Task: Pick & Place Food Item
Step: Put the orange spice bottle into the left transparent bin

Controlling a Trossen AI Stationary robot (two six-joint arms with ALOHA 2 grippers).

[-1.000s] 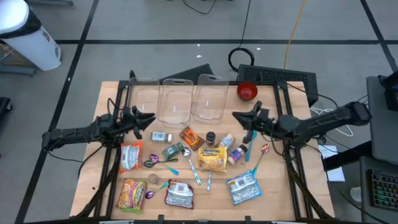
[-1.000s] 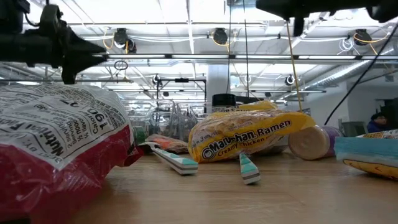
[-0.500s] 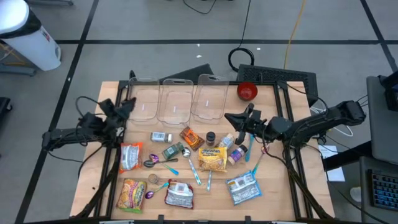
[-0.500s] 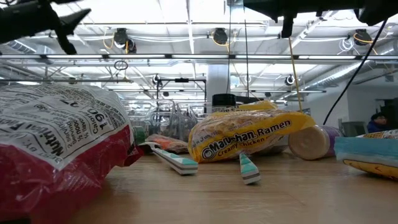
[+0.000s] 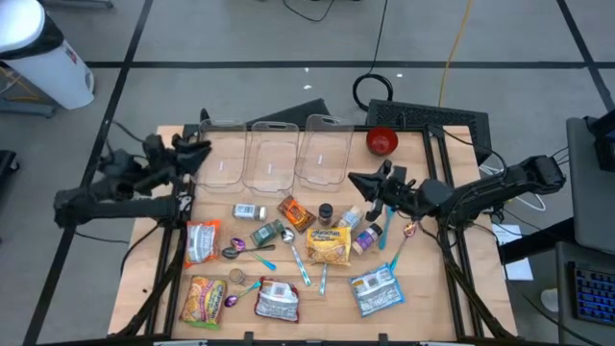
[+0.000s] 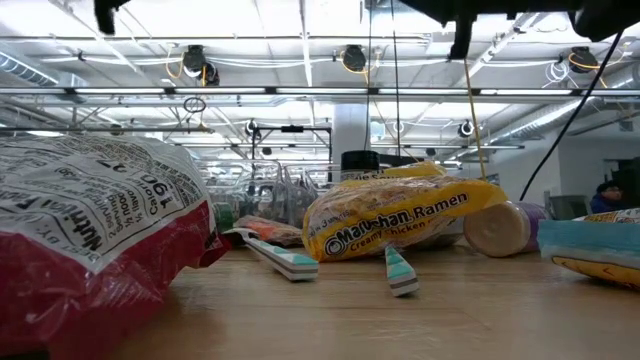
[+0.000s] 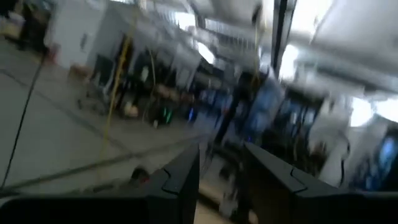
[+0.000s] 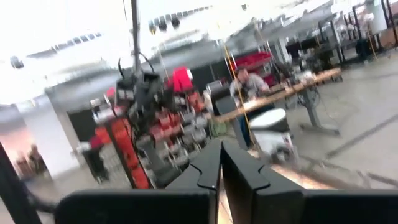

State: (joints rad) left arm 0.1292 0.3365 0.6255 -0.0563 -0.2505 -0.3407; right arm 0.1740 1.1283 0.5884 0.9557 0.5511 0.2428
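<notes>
My right gripper (image 5: 357,182) is pinched shut, holding nothing. The ramen packet (image 5: 329,244) lies far below and ahead of it, long axis across my reach; my left gripper (image 5: 197,149) is part open, farther.

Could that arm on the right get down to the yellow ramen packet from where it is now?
Probably yes. The right end effector, shut and empty, hangs high above and beside the yellow ramen packet, which lies uncovered; a small dark jar, other jars and spoons are nearby.
</notes>
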